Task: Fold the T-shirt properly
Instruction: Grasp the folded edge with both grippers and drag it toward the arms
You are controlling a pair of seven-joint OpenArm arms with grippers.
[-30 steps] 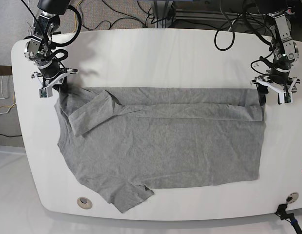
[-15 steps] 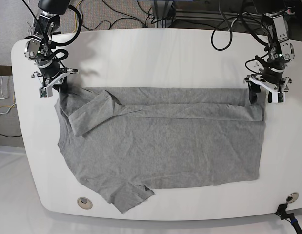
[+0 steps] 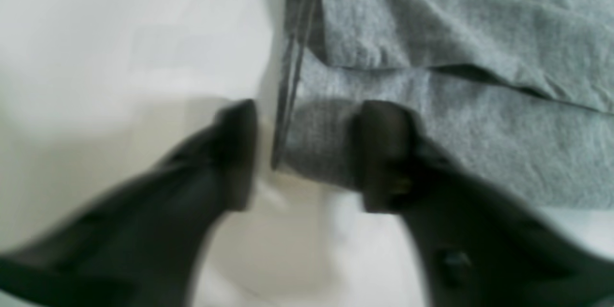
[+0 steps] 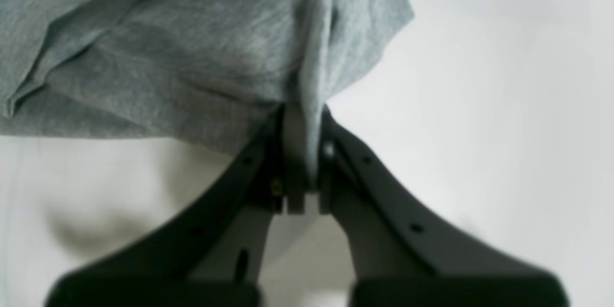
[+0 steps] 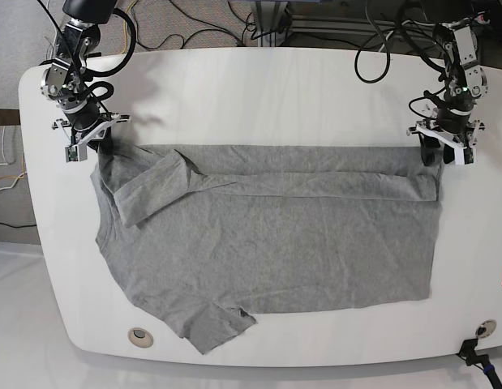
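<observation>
There is one T-shirt (image 5: 267, 235); it has two sleeves that show, one folded (image 5: 149, 190) on the body and one (image 5: 214, 324) lying flat; there is one table (image 5: 259, 89); there are two grippers, left (image 5: 445, 150) and right (image 5: 87, 139); two round holes (image 5: 139, 335) are in the table's near edge; several cables (image 5: 194, 28) lie behind the table.

The T-shirt (image 5: 267, 243) lies flat on the table (image 5: 259, 89), its far edge folded over toward the near side. The right gripper (image 5: 95, 139) is at the shirt's far left corner, the left gripper (image 5: 442, 154) at the far right corner.
</observation>
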